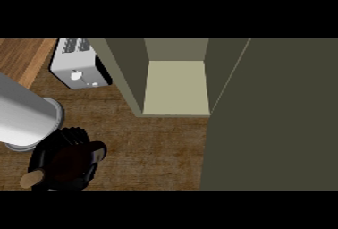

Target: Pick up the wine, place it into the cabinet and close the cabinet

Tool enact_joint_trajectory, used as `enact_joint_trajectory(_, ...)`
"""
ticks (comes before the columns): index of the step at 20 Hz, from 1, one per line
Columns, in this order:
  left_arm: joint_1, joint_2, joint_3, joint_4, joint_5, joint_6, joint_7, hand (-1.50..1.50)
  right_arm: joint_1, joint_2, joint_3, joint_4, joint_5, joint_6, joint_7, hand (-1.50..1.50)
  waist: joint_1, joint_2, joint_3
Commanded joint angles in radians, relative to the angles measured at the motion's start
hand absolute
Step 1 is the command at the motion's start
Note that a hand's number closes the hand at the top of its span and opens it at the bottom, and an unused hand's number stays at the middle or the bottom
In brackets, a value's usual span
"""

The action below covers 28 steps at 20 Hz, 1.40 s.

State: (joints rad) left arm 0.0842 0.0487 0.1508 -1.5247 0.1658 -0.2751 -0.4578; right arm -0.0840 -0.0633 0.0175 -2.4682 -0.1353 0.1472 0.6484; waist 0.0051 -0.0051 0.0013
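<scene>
The wine bottle is dark with a tan end and lies low at the left of the view, mostly hidden. My left hand is curled round it, shut on the bottle, with a grey canister standing at the left edge. The cabinet stands open at the top centre, its pale shelf bare, up and to the right of the hand. Its dark door is swung open and fills the right side of the view. My right hand does not show.
A silver toaster sits on the brown counter just left of the cabinet's side wall. A lighter wooden surface shows at the top left corner.
</scene>
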Motion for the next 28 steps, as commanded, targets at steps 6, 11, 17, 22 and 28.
enact_joint_trajectory(6,-0.014,-0.048,-0.175,-0.235,-0.044,0.155,0.252,1.50,0.042,0.021,0.006,-0.116,-0.080,-0.017,0.040,-1.50,-0.009,0.003,-0.001)
enact_joint_trajectory(11,-0.035,-0.048,-0.353,-0.354,-0.044,0.284,0.392,1.50,0.015,0.038,0.078,-0.097,-0.010,-0.033,0.056,-1.50,-0.011,0.002,-0.001)
enact_joint_trajectory(17,-0.142,-0.049,-0.514,-0.451,-0.037,0.486,0.511,1.50,0.057,0.001,-0.006,-0.119,-0.094,0.008,0.037,-1.50,-0.017,0.001,0.000)
enact_joint_trajectory(22,-0.322,-0.049,-0.538,-0.397,-0.057,0.629,0.583,1.50,0.066,-0.018,-0.049,-0.120,-0.141,0.034,0.038,-1.50,-0.021,0.003,0.000)
enact_joint_trajectory(28,-0.510,-0.049,-0.619,-0.306,-0.103,0.835,0.659,1.50,-0.013,0.006,-0.032,-0.097,-0.117,-0.016,0.076,-1.50,-0.020,0.002,-0.001)
